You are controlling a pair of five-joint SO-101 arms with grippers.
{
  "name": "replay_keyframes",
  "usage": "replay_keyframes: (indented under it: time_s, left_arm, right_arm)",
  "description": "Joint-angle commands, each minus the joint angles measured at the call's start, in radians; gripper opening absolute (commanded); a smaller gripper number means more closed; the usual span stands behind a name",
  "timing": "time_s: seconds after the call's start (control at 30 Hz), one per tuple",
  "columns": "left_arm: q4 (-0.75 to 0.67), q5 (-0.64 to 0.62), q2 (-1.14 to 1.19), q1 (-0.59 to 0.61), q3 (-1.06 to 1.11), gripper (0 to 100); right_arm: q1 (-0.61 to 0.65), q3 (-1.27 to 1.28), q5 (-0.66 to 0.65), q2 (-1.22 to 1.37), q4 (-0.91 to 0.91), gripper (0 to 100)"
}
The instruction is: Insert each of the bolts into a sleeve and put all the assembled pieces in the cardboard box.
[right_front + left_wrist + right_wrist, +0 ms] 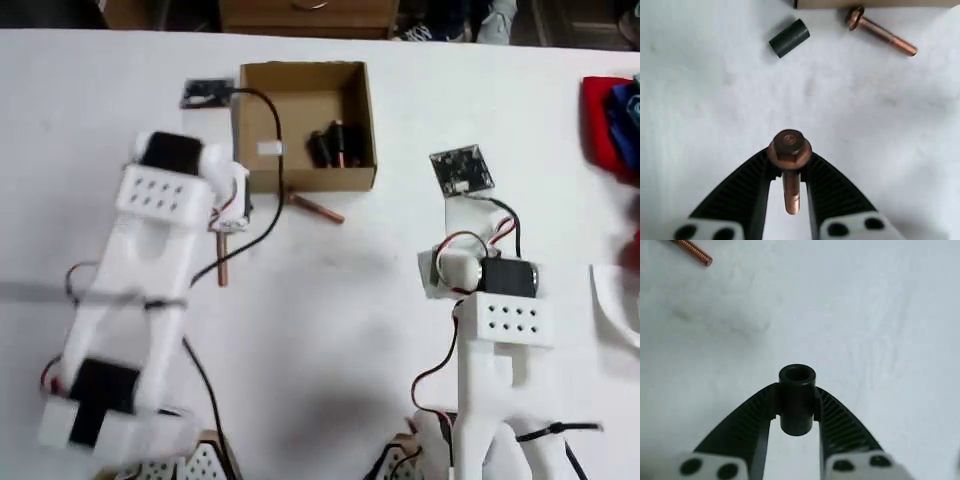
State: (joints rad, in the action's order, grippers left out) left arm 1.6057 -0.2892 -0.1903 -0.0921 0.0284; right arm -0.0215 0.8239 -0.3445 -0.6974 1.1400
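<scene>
**Q:** Assembly status?

**A:** Assembled pieces [331, 147] lie in the cardboard box [320, 180]. My left hand [789, 167] is clamped on a bolt [788, 147]. My right hand [796, 407] is clamped on a sleeve [797, 390]. The two are not yet joined.

**Q:** Remaining?

**A:** A loose bolt [881, 31] and a loose sleeve [789, 38] lie on the bench [715, 100] near the box.

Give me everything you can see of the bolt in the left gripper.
The bolt looks like copper-coloured metal: a hex head on a round flange, then a slim shank ending in a blunt tip. The left gripper is shut on it, its black ribbed jaws pinching the shank just under the flange, with the head at their tips and the shank running back between them. It appears held clear of the white table, touching only the jaws. I cannot make out any thread.
</scene>
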Motion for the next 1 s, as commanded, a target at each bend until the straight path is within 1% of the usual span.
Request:
replay_keyframes:
  time_s: [0.0, 0.07, 0.13, 0.2, 0.27, 0.33, 0.5, 0.6, 0.7, 0.77, 0.87, 0.97]
  left_arm:
    - [-0.081, 0.009, -0.242, -0.014, 0.119, 2]
    - [-0.201, 0.009, -0.362, -0.014, 0.278, 2]
    - [-0.367, 0.009, -0.480, -0.014, 0.449, 2]
    - [-0.545, 0.009, -0.600, -0.014, 0.604, 3]
    - [-0.710, 0.009, -0.717, -0.014, 0.734, 3]
    - [-0.832, 0.009, -0.835, -0.014, 0.848, 3]
    - [-0.970, 0.008, -1.138, -0.014, 1.084, 3]
    - [-1.114, 0.008, -1.306, -0.014, 1.208, 3]
    - [-1.241, 0.006, -1.444, -0.014, 1.313, 3]
    - [-1.281, 0.000, -1.498, -0.014, 1.356, 3]
    - [-1.283, -0.002, -1.508, -0.015, 1.368, 3]
    - [-1.289, -0.006, -1.485, -0.021, 1.368, 3]
  right_arm:
    - [0.010, 0.014, 0.015, -0.036, -0.021, 2.3]
    - [0.010, 0.021, 0.072, -0.036, -0.021, 2.3]
    - [0.031, 0.020, 0.107, -0.036, -0.044, 2.3]
    - [0.077, 0.018, 0.135, -0.036, -0.087, 2.3]
    - [0.150, 0.021, 0.144, -0.033, -0.151, 2.6]
    - [0.203, 0.025, 0.149, -0.027, -0.222, 2.7]
    - [0.274, 0.031, 0.149, -0.027, -0.349, 2.8]
    - [0.312, 0.087, 0.146, -0.027, -0.427, 2.8]
    - [0.366, 0.172, 0.149, -0.027, -0.567, 2.8]
    - [0.404, 0.227, 0.149, -0.027, -0.693, 2.8]
    - [0.447, 0.284, 0.149, -0.027, -0.872, 2.8]
    - [0.486, 0.302, 0.149, -0.027, -0.972, 2.4]
